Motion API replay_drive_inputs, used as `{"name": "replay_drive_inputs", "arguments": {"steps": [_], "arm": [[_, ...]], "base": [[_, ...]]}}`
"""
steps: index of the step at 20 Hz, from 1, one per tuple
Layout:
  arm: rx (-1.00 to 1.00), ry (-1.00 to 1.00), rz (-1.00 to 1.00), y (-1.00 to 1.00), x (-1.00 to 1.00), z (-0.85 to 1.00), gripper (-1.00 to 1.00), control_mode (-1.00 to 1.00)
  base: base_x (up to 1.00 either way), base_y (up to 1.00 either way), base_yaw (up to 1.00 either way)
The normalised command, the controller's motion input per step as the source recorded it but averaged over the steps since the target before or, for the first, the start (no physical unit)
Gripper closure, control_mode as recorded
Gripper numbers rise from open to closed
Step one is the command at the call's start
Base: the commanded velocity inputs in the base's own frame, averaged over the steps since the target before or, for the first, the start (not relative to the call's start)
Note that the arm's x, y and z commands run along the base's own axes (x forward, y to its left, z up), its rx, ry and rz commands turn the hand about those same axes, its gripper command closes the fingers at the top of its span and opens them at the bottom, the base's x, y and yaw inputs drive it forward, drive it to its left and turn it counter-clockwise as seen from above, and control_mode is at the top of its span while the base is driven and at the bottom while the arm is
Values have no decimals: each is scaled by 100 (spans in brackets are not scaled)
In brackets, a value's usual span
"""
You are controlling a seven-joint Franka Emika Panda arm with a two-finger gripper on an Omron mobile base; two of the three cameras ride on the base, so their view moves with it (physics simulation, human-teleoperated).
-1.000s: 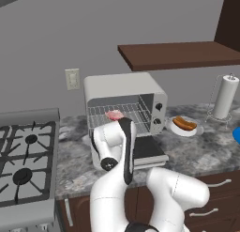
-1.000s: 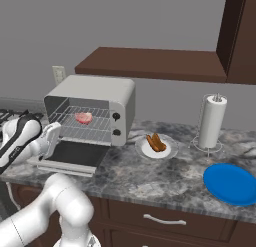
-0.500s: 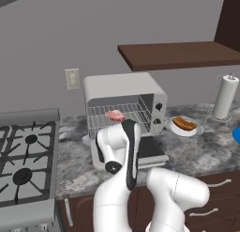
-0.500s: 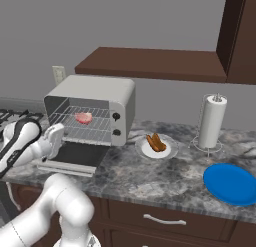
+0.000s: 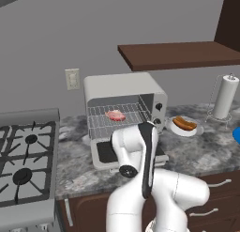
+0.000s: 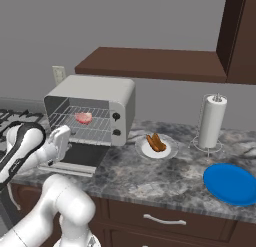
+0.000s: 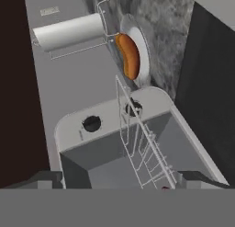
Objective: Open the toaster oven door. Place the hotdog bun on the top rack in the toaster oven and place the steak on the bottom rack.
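A grey speckled counter (image 6: pixel 150 176) runs beneath a dark wooden shelf (image 6: pixel 150 63). The gripper (image 7: pixel 119 187) hangs in front of the toaster oven (image 5: pixel 124 102), fingers spread wide, holding nothing. The toaster oven door (image 5: pixel 105 153) lies dropped flat. The steak (image 5: pixel 115 115) rests on a rack (image 5: pixel 119 117) inside. The hotdog bun (image 6: pixel 156 142) sits on a white dish (image 6: pixel 167 151) to the right, with a paper towel roll (image 6: pixel 210 121) beyond.
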Motion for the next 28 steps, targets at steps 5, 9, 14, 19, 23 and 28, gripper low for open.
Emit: {"name": "replay_drive_inputs", "arguments": {"steps": [5,9,14,19,23,28], "arm": [[10,18,-19,-14,-43,47,-100,-100],[1,14,-10,-33,-34,32,-100,-100],[0,18,-9,-42,-28,23,-100,-100],[0,22,-13,-45,-27,18,-100,-100],[0,25,-20,-43,-18,27,-100,-100],[0,25,-24,-48,-13,32,-100,-100]], "base": [[0,0,0],[0,0,0],[0,0,0],[0,0,0],[0,0,0],[0,0,0]]}}
